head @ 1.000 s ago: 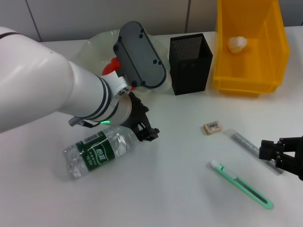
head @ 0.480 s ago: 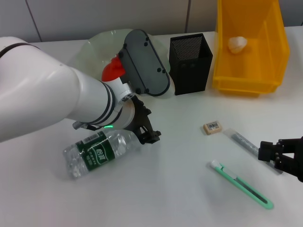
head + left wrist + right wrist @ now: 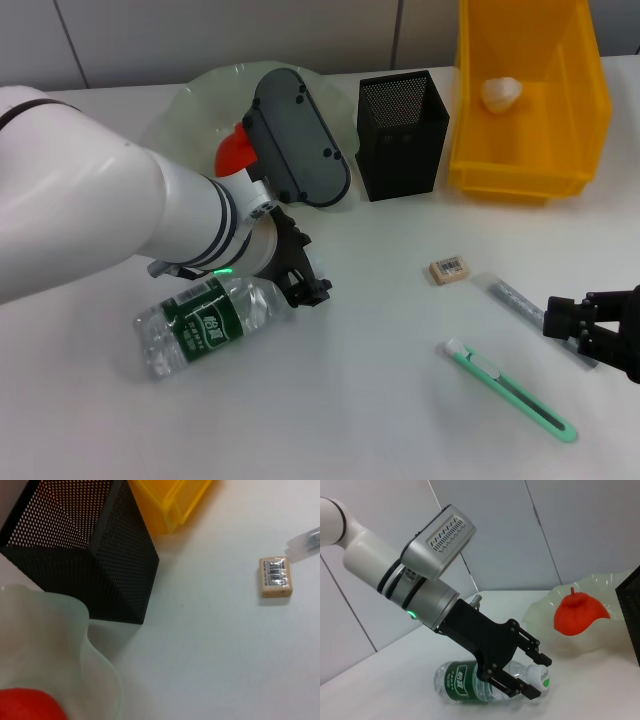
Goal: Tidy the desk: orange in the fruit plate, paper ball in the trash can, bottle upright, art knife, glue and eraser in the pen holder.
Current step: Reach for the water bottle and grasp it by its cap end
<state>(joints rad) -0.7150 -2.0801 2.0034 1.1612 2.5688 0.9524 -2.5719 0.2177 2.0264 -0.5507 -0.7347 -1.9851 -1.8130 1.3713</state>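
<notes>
Currently the bottle (image 3: 205,322) lies on its side toward the counter's (image 3: 330,400) left front, long axis diagonal, cap end toward the counter's centre and base toward the front-left corner. Its green label carries white characters, too small to read. The left end effector (image 3: 305,290) sits at the cap end, fingers spread on either side of the neck, not closed on it; the right wrist view shows the white cap (image 3: 541,676) between the open fingers.

The counter is plain white, grey panelled wall behind. At the back edge: translucent fruit plate (image 3: 195,100) with the orange (image 3: 235,152) in it, black mesh pen holder (image 3: 402,135), yellow trash can (image 3: 530,100) containing the paper ball (image 3: 501,93).

The eraser (image 3: 449,269) bears a barcode sticker. Glue (image 3: 512,298) and green art knife (image 3: 510,390) lie near the right front. The right end effector (image 3: 570,322) hovers at the right edge, nearly closed, over the glue.
</notes>
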